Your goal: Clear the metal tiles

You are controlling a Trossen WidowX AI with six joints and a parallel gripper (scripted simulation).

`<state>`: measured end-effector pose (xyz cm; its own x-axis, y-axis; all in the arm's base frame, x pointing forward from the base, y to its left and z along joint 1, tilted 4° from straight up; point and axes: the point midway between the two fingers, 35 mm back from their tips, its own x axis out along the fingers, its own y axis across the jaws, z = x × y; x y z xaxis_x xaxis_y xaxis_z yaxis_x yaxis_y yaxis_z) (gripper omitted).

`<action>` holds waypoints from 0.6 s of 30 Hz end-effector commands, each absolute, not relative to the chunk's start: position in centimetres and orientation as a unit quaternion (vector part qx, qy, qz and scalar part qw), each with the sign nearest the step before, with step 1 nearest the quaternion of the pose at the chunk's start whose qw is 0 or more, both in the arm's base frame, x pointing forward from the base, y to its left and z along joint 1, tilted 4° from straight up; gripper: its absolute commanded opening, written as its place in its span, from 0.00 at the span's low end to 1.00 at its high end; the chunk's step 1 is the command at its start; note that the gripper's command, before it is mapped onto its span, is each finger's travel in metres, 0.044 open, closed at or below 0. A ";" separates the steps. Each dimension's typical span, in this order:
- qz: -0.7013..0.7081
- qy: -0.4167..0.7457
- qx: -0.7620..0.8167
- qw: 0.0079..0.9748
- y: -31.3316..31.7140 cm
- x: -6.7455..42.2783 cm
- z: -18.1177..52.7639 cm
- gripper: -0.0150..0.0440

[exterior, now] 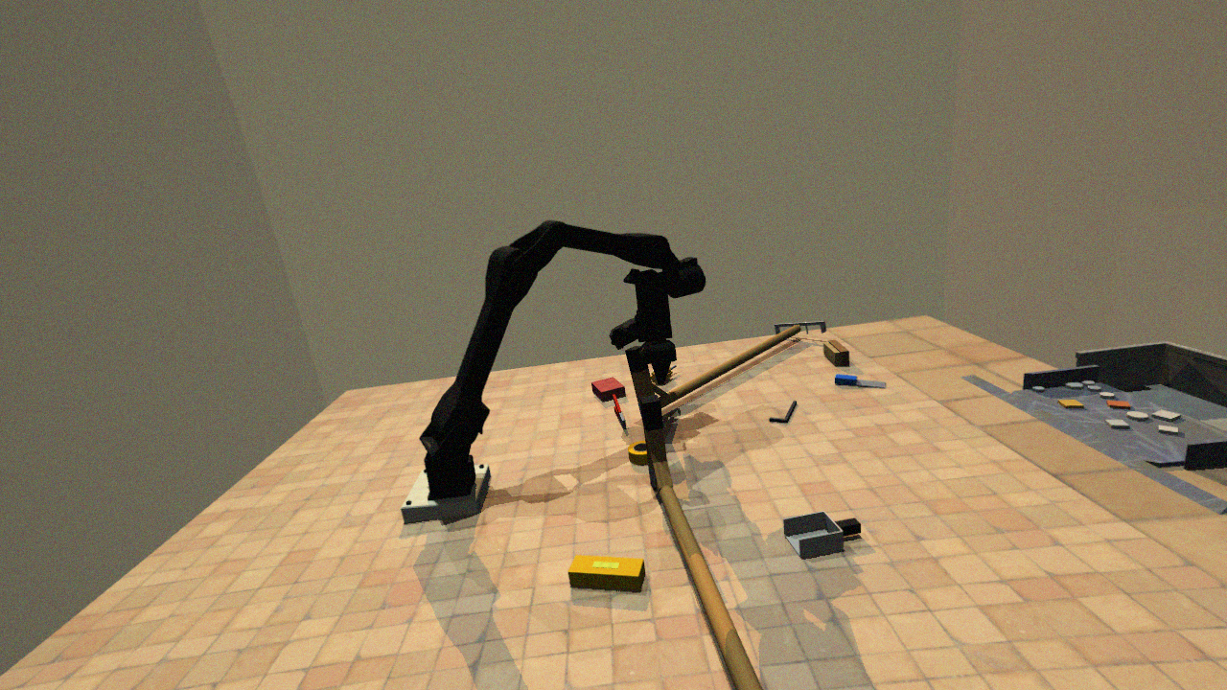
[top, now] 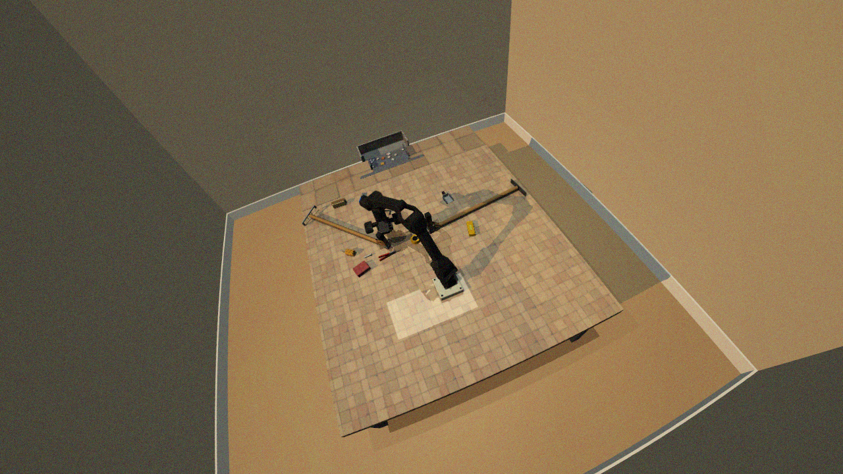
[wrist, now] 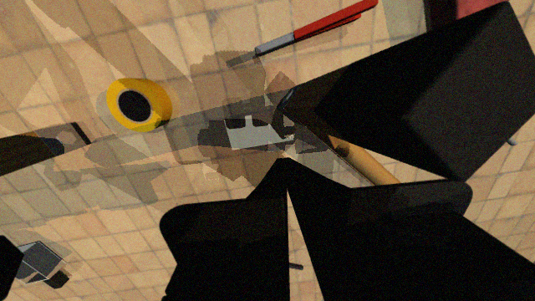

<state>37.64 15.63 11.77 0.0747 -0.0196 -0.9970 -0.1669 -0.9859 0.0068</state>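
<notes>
Several small metal tiles (top: pixel 382 158) (exterior: pixel 1118 403) lie on the steel plate (exterior: pixel 1080 442) at the far end of the table, and the catch box (top: pixel 382 141) (exterior: pixel 1123 353) stands behind it. One long-handled tool (top: pixel 348 228) (exterior: pixel 733 367) (wrist: pixel 372 167) with an open, frame-like head lies to the left. Another (top: pixel 477 207) (exterior: pixel 703 583) with a dark bar head lies to the right. Each has a dark upright grip at its near end. My gripper (exterior: pixel 660 378) (wrist: pixel 282 164) is shut, nothing visible between its tips, close beside the left tool's grip. Whether they touch is unclear.
A yellow tape roll (exterior: pixel 635 459) (wrist: pixel 163 104) lies near the grips. A yellow block (top: pixel 471 228) (exterior: pixel 606 573) and a small grey pan (top: pixel 448 197) (exterior: pixel 815 536) flank the right handle. A red block (top: pixel 361 268) (exterior: pixel 608 388), red-handled tool (wrist: pixel 334 18) and black angled key (exterior: pixel 787 413) are around.
</notes>
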 end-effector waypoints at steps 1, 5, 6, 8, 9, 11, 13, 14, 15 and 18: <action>0.675 0.063 -0.733 0.056 16.5 37.8 12.0 0.25; 0.675 0.063 -0.733 0.056 17.1 37.8 12.0 0.25; 0.675 0.063 -0.733 0.056 17.3 37.8 12.0 0.25; 0.675 0.062 -0.733 0.056 17.6 37.8 11.9 0.25; 0.675 0.062 -0.733 0.056 17.8 37.9 11.9 0.25; 0.675 0.062 -0.733 0.056 18.1 37.9 11.9 0.25; 0.675 0.062 -0.733 0.056 18.4 37.9 11.9 0.25; 0.675 0.062 -0.733 0.056 18.6 37.9 11.9 0.25; 0.675 0.062 -0.733 0.056 18.7 37.9 11.9 0.25; 0.675 0.062 -0.733 0.056 19.2 37.9 11.8 0.25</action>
